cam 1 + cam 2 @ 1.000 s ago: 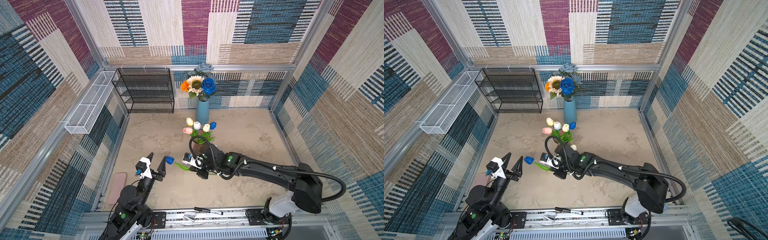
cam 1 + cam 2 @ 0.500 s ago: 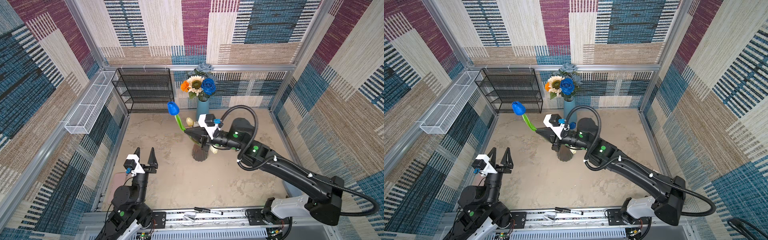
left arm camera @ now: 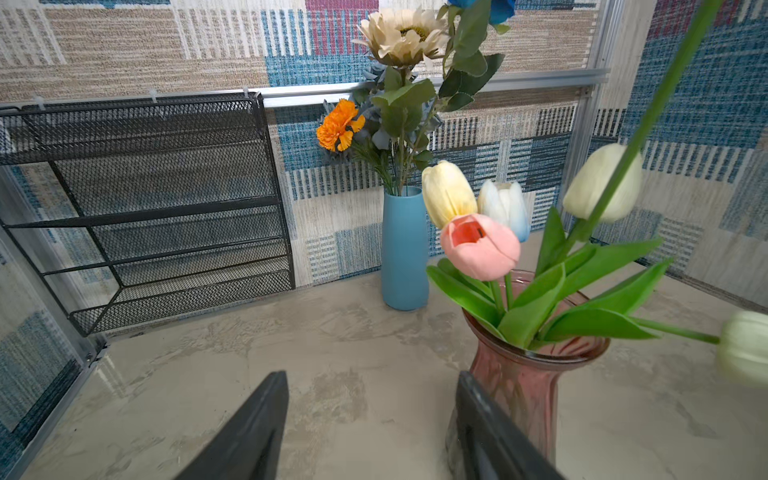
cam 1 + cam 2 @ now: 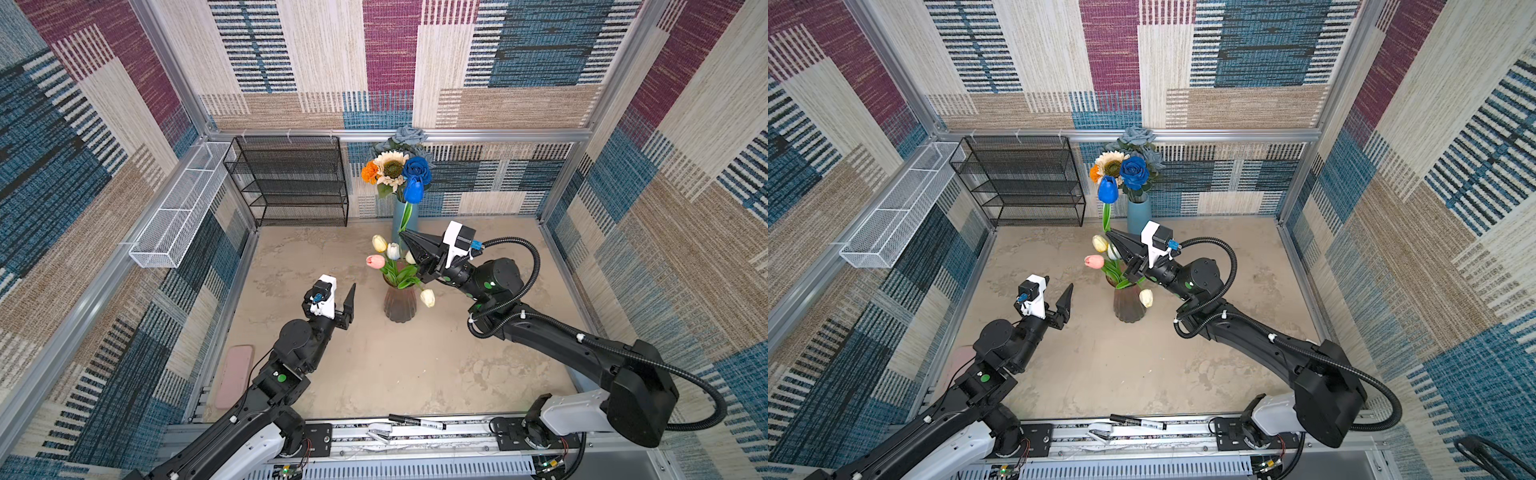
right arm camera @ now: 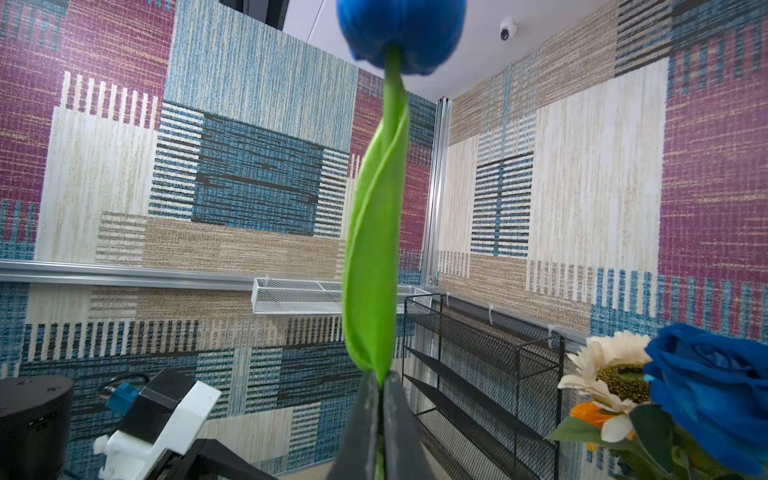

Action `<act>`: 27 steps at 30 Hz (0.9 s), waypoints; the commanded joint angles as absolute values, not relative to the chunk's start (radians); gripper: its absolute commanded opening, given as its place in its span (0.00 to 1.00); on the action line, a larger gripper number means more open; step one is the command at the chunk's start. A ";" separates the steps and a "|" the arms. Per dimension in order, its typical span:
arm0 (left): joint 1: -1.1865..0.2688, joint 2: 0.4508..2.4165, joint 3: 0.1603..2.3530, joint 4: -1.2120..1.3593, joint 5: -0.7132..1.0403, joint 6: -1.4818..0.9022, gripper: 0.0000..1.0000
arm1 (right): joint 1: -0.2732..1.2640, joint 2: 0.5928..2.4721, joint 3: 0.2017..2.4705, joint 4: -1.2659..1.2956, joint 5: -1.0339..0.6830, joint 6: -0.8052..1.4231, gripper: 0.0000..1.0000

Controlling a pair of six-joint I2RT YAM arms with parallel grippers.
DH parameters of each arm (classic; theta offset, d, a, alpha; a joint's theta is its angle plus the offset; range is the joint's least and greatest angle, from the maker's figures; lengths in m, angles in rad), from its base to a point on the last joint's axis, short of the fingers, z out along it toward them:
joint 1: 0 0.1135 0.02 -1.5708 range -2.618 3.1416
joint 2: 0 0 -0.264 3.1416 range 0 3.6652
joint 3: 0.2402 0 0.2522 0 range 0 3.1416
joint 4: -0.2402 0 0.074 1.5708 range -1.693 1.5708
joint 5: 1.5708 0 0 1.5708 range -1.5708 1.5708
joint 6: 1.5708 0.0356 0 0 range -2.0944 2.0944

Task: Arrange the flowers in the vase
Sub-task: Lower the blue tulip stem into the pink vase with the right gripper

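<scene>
The right gripper (image 4: 402,232) is clenched on the green stem of a blue tulip (image 4: 413,189), its two tips pressed together with the stem and a wrapped leaf rising straight out from between them in the right wrist view. The bloom stands high above the tips. Below them the stem runs down among the leaves of the tulips already standing in the pink glass vase (image 4: 400,305) (whether its end is inside the vase mouth cannot be told).

That vase sits under and slightly ahead of the right gripper, holding a yellow tulip (image 4: 379,243), a white tulip (image 4: 393,250), a pink tulip (image 4: 375,261) and a cream tulip (image 4: 427,297) that droops over the rim.

Beyond the right gripper's tips, against the back wall, a blue vase (image 4: 1138,214) carries a cream sunflower (image 4: 390,166), an orange marigold (image 4: 369,171), a bright blue rose (image 4: 417,167) and dusty-blue roses (image 4: 409,135).

The left gripper (image 3: 371,376) is released and empty, jaws spread, above the table. The pink vase stands just beside its right-hand finger, apart from it.
</scene>
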State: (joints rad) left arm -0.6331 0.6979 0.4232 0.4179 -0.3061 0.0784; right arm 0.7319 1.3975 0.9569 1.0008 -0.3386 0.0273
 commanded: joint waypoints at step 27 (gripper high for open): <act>-0.606 0.779 0.374 0.568 -0.268 0.086 0.69 | 0.725 1.619 0.879 1.140 -0.044 -0.080 0.34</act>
